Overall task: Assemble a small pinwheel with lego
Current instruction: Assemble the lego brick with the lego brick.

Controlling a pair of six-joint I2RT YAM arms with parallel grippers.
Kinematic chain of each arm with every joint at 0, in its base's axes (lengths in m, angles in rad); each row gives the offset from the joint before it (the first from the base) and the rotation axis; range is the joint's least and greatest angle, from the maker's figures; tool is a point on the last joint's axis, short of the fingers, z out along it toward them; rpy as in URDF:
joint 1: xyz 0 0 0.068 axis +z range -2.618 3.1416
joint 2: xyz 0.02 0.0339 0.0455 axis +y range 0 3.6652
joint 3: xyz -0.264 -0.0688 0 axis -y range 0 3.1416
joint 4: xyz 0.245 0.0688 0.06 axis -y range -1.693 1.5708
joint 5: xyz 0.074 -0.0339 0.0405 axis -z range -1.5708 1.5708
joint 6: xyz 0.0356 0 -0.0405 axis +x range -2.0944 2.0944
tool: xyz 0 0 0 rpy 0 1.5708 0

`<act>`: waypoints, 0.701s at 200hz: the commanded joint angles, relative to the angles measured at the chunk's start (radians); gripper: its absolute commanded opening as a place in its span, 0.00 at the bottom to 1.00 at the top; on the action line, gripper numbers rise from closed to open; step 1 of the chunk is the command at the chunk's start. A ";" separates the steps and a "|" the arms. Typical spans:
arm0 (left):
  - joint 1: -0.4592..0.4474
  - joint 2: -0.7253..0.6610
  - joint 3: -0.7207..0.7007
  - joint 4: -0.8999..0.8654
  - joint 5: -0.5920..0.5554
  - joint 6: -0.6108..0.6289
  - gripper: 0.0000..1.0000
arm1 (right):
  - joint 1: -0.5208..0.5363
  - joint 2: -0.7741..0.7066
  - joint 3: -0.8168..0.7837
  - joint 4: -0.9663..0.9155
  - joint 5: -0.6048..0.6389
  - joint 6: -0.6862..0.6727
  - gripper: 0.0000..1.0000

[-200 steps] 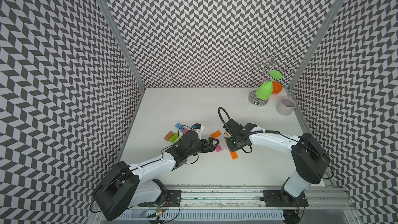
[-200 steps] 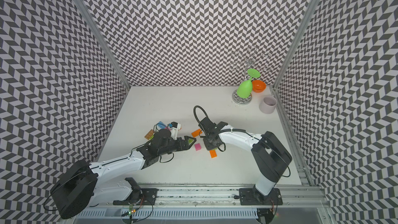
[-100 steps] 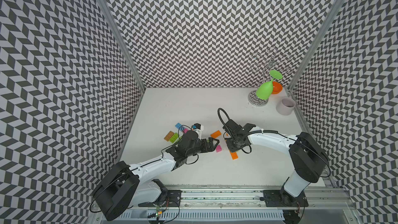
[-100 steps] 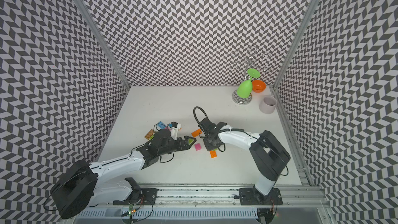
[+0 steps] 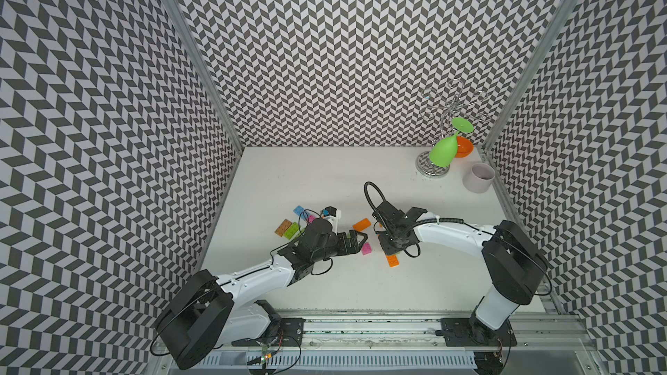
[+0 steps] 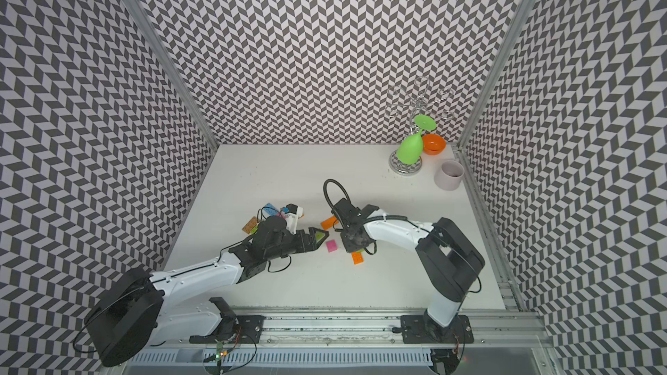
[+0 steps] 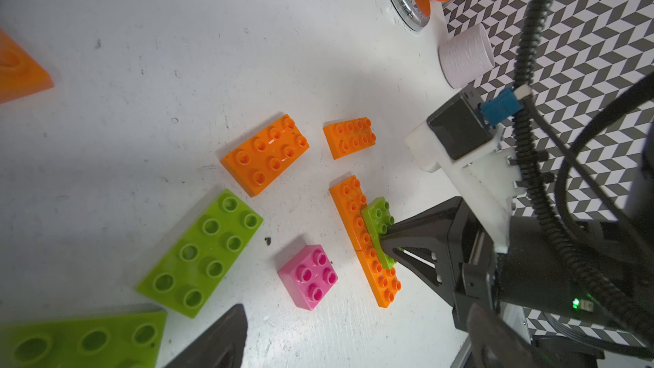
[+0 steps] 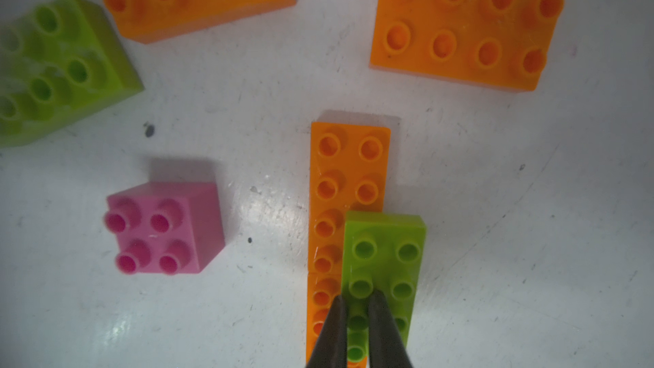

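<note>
Right arm shifted slightly: right tool [image 8: 357, 300] pinches lime brick [image 8: 385, 242] overhanging edge of orange strip [image 8: 348, 168]; left tool [image 5: 362, 242] gapes wide.

You have lime green brick [image 8: 385, 260], orange bricks [image 8: 467, 26], pink square brick [image 8: 166, 228], white counter [image 5: 325, 174], grey-and-white chevron walls [image 5: 325, 48], lilac cup [image 5: 478, 176].

My right gripper [image 8: 357, 298] covers the near end of the green plate [image 8: 384, 253] beside the pink brick [image 8: 164, 228], so its overlap with the orange strip [image 8: 348, 168] is partly hidden. Beyond the pink brick, another green brick [image 8: 70, 65] is blurred and cut off.
</note>
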 commanded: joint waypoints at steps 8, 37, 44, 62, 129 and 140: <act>-0.003 -0.001 0.010 0.018 -0.009 0.004 0.96 | -0.011 0.051 -0.037 0.024 0.022 0.031 0.14; -0.003 -0.009 0.006 0.014 -0.011 0.003 0.97 | -0.024 0.066 -0.047 0.029 0.019 0.040 0.14; -0.002 -0.014 0.004 0.013 -0.014 0.003 0.97 | -0.028 0.071 -0.050 0.033 0.020 0.041 0.14; -0.001 -0.033 -0.005 0.008 -0.020 0.000 0.97 | -0.039 0.087 -0.052 0.037 0.023 0.044 0.14; 0.040 -0.090 -0.046 -0.004 -0.004 0.001 0.96 | -0.043 0.181 -0.059 0.022 0.021 0.041 0.14; 0.047 -0.099 -0.048 -0.012 -0.002 0.007 0.96 | -0.042 0.173 -0.067 0.017 0.025 0.042 0.14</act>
